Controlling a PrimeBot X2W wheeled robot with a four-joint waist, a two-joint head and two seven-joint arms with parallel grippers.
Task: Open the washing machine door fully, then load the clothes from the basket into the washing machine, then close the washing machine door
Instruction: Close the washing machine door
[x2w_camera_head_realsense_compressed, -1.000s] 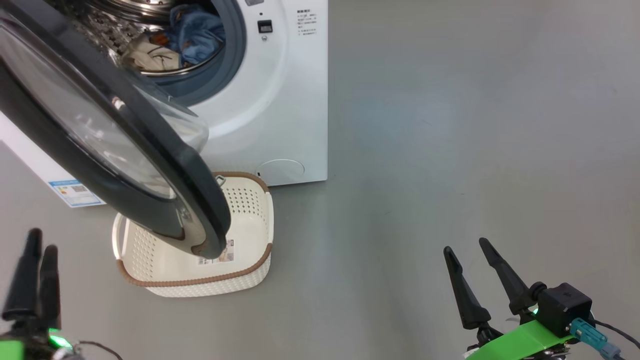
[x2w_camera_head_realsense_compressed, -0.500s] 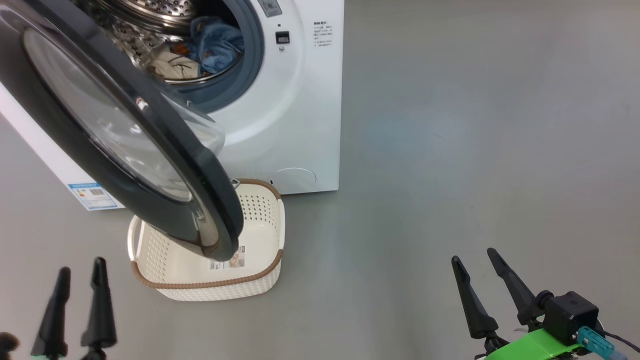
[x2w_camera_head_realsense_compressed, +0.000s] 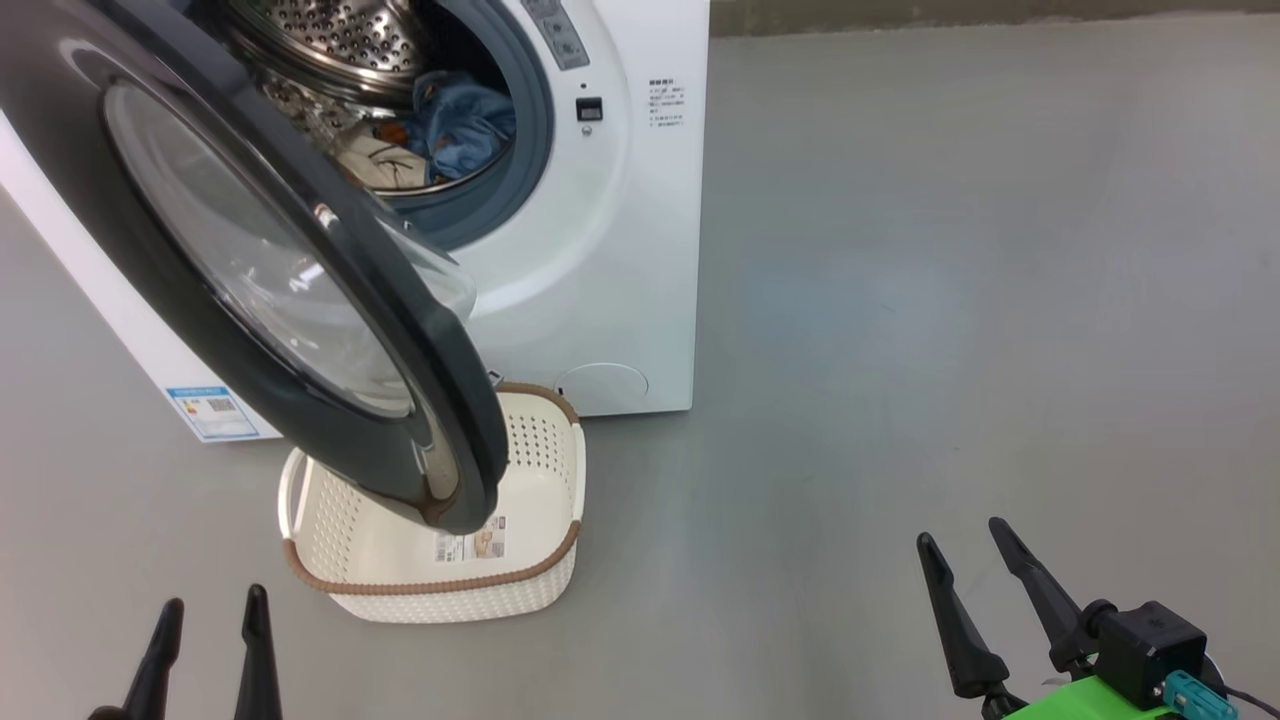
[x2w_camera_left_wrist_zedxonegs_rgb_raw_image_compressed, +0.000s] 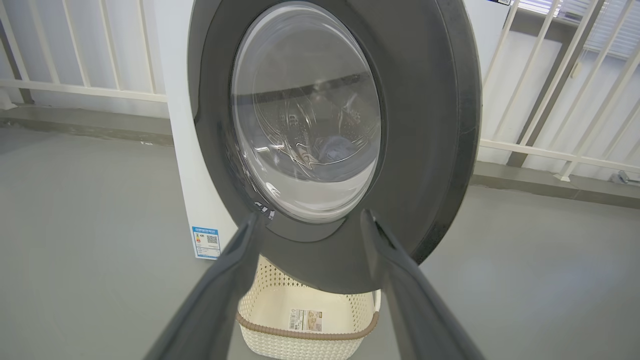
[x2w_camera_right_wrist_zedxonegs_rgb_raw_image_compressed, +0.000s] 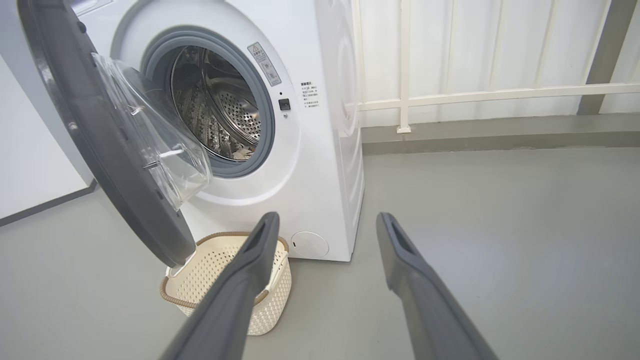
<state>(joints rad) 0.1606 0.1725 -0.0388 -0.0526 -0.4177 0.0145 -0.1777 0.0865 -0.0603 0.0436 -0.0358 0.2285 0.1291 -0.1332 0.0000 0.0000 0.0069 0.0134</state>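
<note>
The white washing machine (x2w_camera_head_realsense_compressed: 610, 250) stands at the upper left of the head view. Its black-ringed glass door (x2w_camera_head_realsense_compressed: 260, 270) is swung wide open over the basket (x2w_camera_head_realsense_compressed: 545, 440). Blue and cream clothes (x2w_camera_head_realsense_compressed: 440, 135) lie inside the steel drum. Under the door, the cream basket with a brown rim sits on the floor; its visible inside shows just a label sticker. My left gripper (x2w_camera_head_realsense_compressed: 212, 610) is open at the bottom left, short of the door's outer face (x2w_camera_left_wrist_zedxonegs_rgb_raw_image_compressed: 415, 125). At the bottom right, my right gripper (x2w_camera_head_realsense_compressed: 962, 545) is open and holds nothing, well right of the machine (x2w_camera_right_wrist_zedxonegs_rgb_raw_image_compressed: 320, 165).
Grey floor spreads to the right of the machine. A white railing (x2w_camera_right_wrist_zedxonegs_rgb_raw_image_compressed: 475, 95) and a low kerb run behind it. A blue energy label (x2w_camera_head_realsense_compressed: 212, 412) sticks to the machine's left side.
The head view has shifted, so the machine and basket sit lower and further right. My left gripper has dropped towards the bottom edge and has turned.
</note>
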